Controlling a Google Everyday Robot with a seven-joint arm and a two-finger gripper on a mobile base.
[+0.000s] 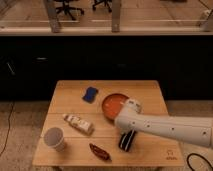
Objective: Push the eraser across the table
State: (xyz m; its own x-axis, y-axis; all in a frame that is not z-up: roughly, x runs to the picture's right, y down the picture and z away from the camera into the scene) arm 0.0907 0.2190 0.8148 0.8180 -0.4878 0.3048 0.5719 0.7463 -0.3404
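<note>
Eraser (126, 142) sits on the table (150, 95) near the edge closest to the camera, right of centre, tilted, just right of the red-brown wrapper (100, 151). Your gripper (127, 133) is down at the eraser's far end, w/ the white arm (170, 127) reaching in from the right & covering part of the orange plate (114, 104). You can't tell whether the gripper's open or closed, or holding anything. Blue pad (90, 94) lies just left of the plate. Bottle (78, 123) lies on its side mid-left; cup (54, 138) stands at the near-left corner.
</note>
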